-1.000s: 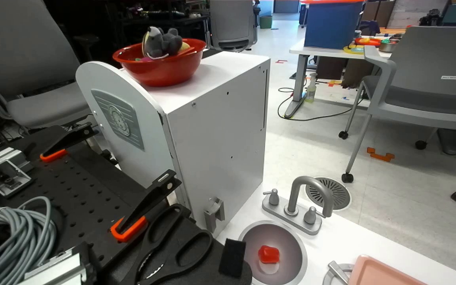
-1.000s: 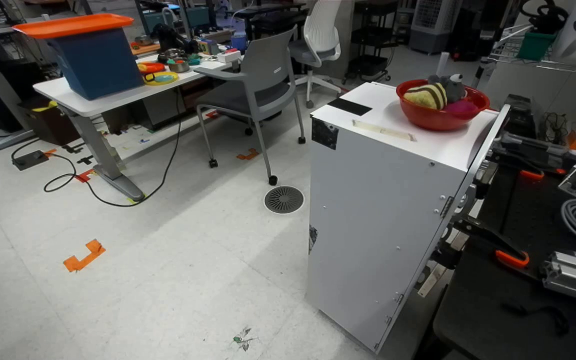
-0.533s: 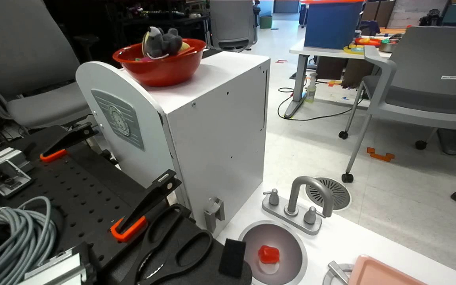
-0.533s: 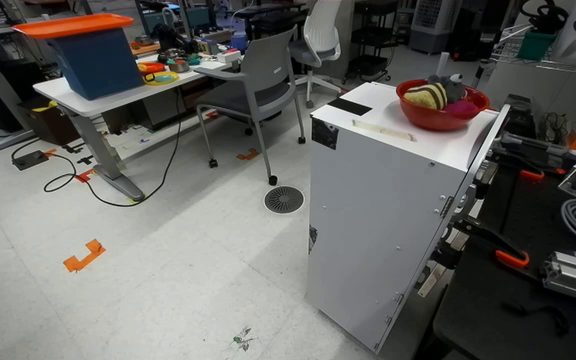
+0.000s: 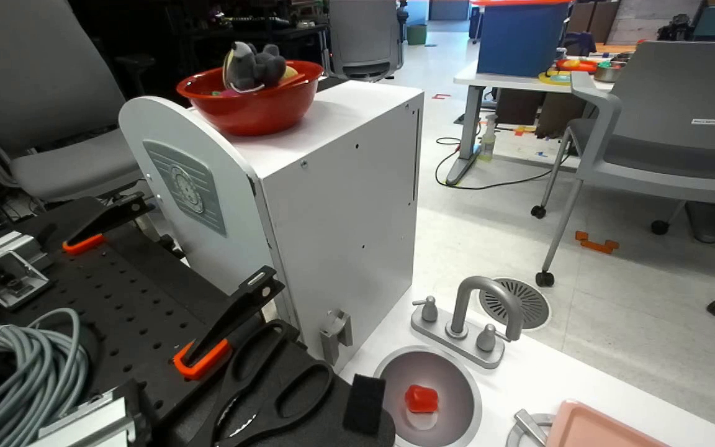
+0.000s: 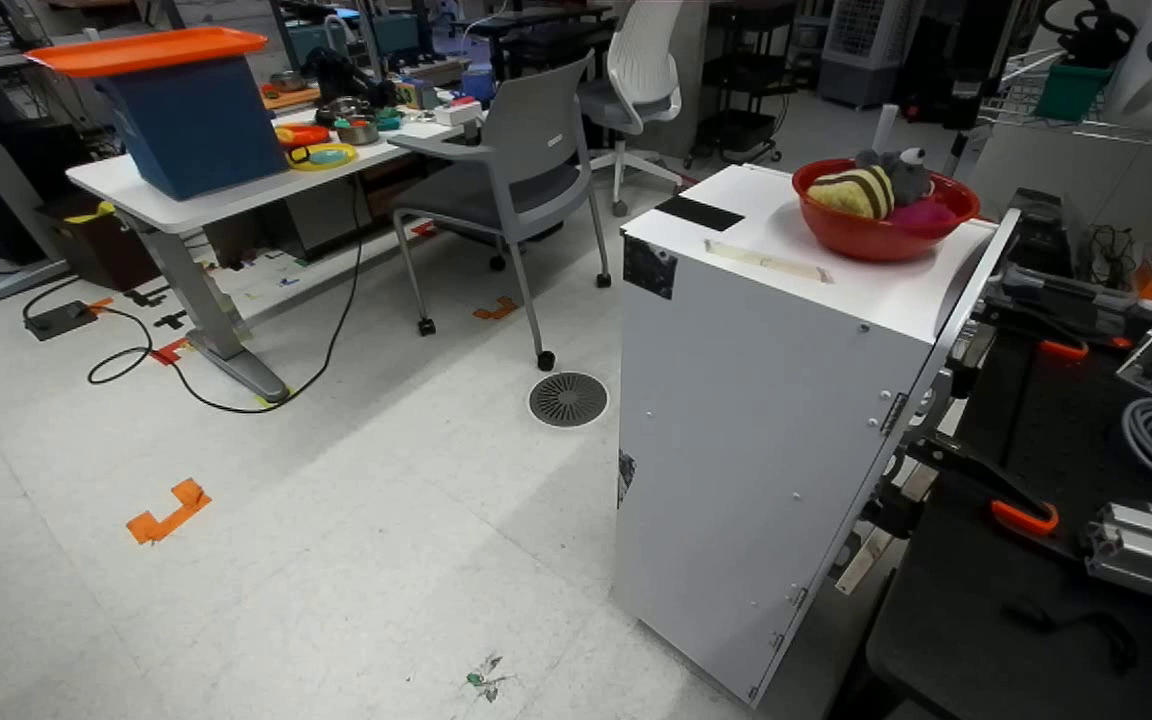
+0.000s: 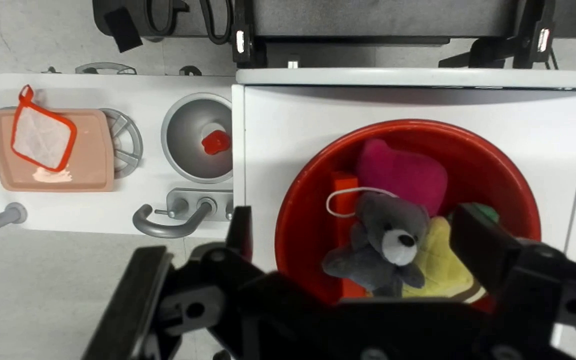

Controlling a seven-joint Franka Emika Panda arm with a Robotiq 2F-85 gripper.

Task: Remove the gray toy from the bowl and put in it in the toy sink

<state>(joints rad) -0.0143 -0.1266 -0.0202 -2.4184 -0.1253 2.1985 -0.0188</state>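
"What's the claw (image 7: 353,222) doing?"

"Its jaws stand wide apart; I'm holding nothing and see no contact."

"The gray toy (image 7: 375,247)?"

"Framed between them in my wrist view, lying in the bowl (image 7: 308,220). I'd say nothing's done: grasp, lift and carry to the toy sink (image 7: 182,145) all remain."

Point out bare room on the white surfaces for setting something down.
In the wrist view, the white cabinet top has a bare corner between the bowl, the sink-side edge and the arched panel. The counter has a bare strip between the tray, faucet and faucet-side edge. The bowl is crowded: gray toy, pink item, yellow item and more.
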